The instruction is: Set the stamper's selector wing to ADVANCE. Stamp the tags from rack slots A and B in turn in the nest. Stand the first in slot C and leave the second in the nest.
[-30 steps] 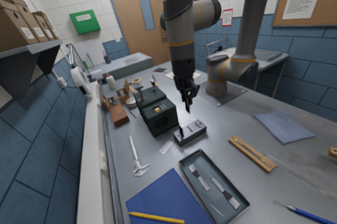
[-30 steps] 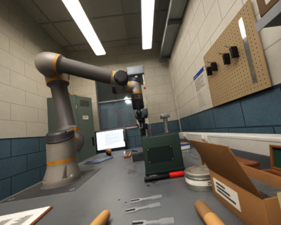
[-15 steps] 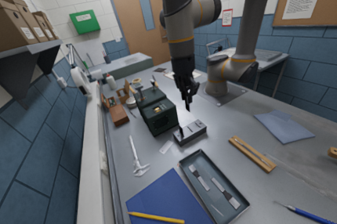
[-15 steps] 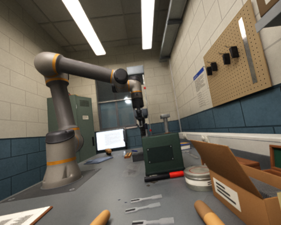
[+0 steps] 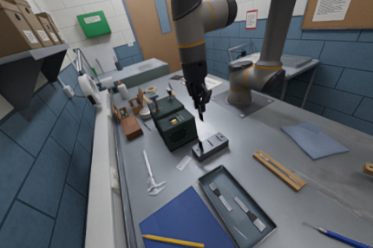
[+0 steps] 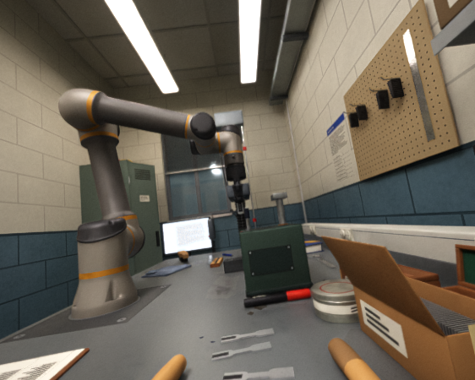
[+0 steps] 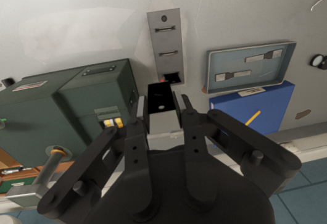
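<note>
I hold a thin dark tag in my closed gripper, hanging edge-down from the fingers in the air above the grey slotted rack. One dark tag stands in the rack's near end slot, and the other two slots look empty. The green stamper sits just left of the rack, with its plunger post upright on top. Its selector wing and nest are not plain to me.
The stamper box is the nearest obstacle, beside my fingers. A grey tray with metal strips and a blue folder lie toward the table's front. A caliper, a grooved wooden holder and a blue cloth lie around them.
</note>
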